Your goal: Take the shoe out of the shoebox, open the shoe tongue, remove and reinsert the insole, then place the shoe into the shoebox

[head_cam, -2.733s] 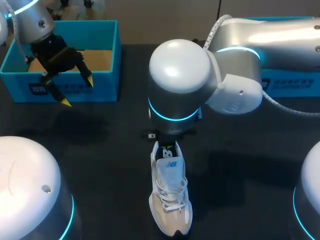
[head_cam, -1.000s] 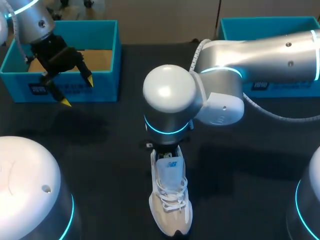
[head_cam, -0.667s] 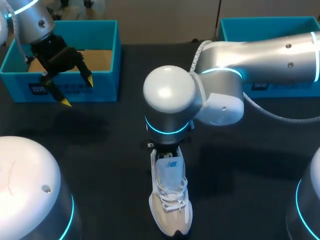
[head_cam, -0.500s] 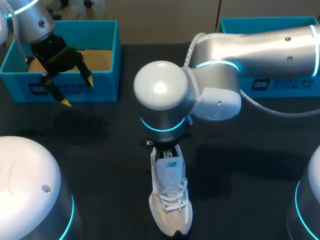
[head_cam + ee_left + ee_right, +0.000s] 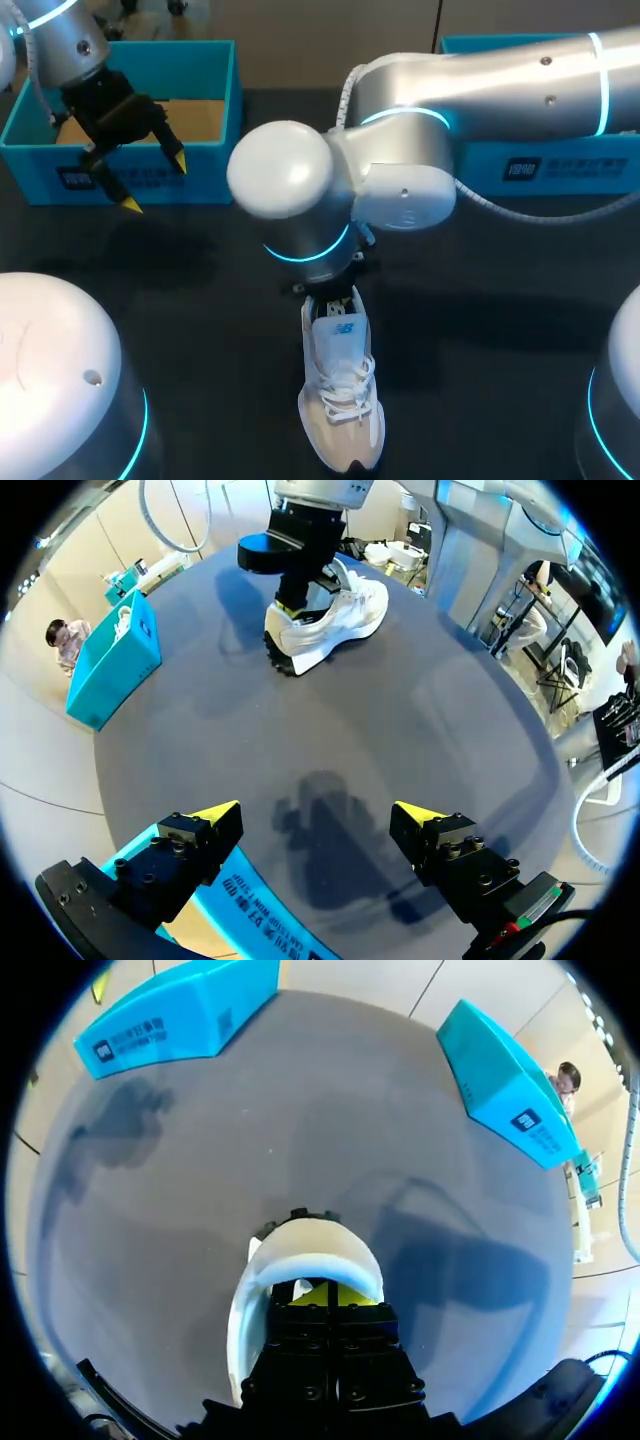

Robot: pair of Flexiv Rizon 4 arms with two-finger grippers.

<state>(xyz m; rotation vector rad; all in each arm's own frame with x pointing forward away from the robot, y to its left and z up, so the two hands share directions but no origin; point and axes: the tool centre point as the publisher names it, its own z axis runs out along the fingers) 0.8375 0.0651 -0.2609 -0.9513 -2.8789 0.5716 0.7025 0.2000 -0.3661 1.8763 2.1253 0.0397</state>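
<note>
**Shoe and right gripper at the insole step.** The white and beige lace-up sneaker (image 5: pixel 340 400) stands upright on its sole on the black table (image 5: pixel 200 300), out of both boxes. Its long axis runs from the table's near side to its far side, with the toe pointing toward the robot and the heel away from it.

Your right gripper (image 5: pixel 330 1298) comes down from above at the heel end. Its yellow tips are pressed together inside the collar opening, just behind the tongue. The views do not show whether a thin edge such as the insole is pinched between them. The shoe therefore lies directly under the right gripper, and any pull on the insole will probably have to run up and back, away from the toe.

Your left gripper (image 5: pixel 155 183) hangs spread wide and holding nothing. It is well apart from the shoe, just in front of the turquoise open-topped shoebox (image 5: pixel 210 180) at the far left. A second turquoise box (image 5: pixel 560 165) stands at the far right, behind the right arm.

The right arm is plainly the nearer. The left arm would have to cross the table to steady the toe.
</note>
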